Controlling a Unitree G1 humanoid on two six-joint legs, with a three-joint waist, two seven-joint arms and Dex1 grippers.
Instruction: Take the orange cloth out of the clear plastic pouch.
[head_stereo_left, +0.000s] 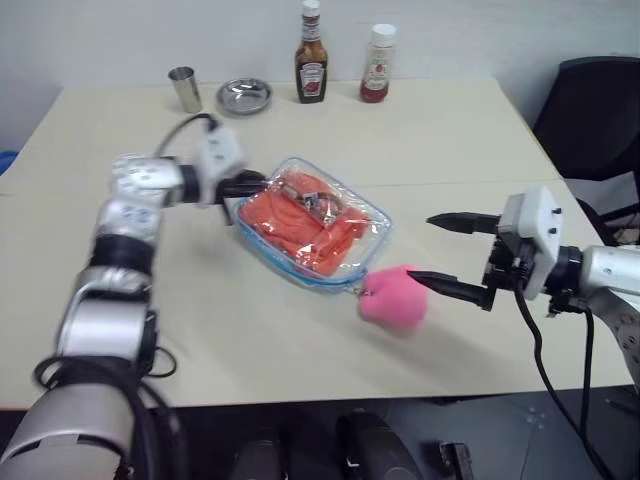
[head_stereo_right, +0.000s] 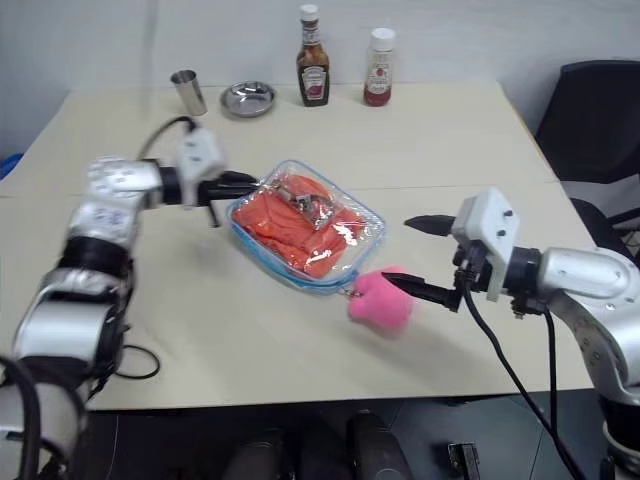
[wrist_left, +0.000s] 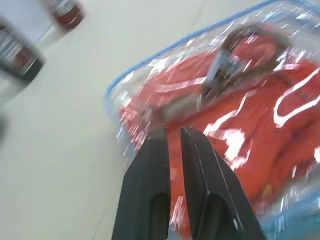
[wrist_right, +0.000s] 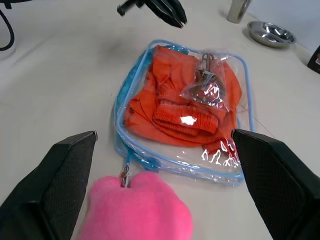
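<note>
Inside the clear plastic pouch (wrist_right: 200, 150) near the table's (head_stereo_left: 450, 150) middle, the orange cloth (wrist_right: 180, 107) lies bunched, so nothing is out yet. At its far corner the left gripper (wrist_left: 172, 137) has its fingers nearly together, hovering just off the pouch's edge. Beside the pink plush toy (head_stereo_left: 392, 297) the right gripper (head_stereo_left: 452, 254) is spread wide, holding nothing. Opening and extraction remain.

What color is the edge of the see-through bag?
Light blue trim on the clear plastic pouch, clearest in the right wrist view.
</note>
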